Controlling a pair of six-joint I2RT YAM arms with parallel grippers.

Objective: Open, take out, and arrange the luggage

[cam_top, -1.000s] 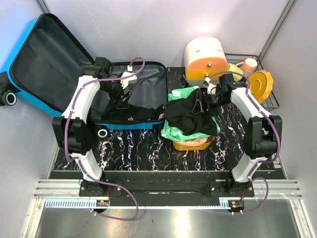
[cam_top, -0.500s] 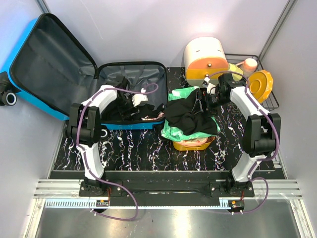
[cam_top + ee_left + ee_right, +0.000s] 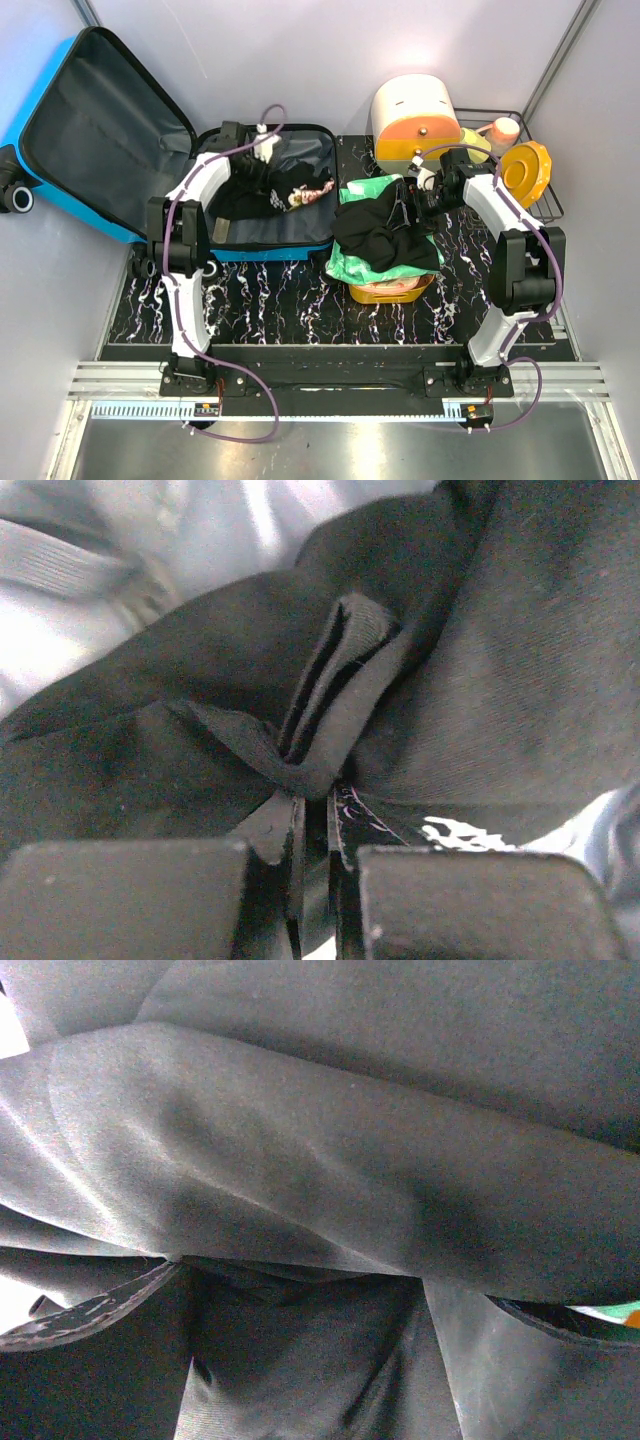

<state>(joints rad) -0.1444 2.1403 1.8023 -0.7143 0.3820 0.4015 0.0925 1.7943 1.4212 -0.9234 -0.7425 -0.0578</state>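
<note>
Luggage (image 3: 100, 120) lies open at the far left of the table, lid leant back, and the take-out step appears to be in hand. Nearer, at centre right, the right gripper (image 3: 420, 200) rests with fingers spread and released against dark clothing (image 3: 375, 235) heaped on the yellow basin (image 3: 385, 292). Farther left, inside the case, the left gripper (image 3: 315, 810) is clenched on a fold of black garment (image 3: 480, 680), which next needs lifting clear of the rim and carrying right.

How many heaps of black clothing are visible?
2: first heap, in the luggage, pinched by the left gripper; second heap, atop the basin, beside the right gripper. More may lie underneath.
</note>
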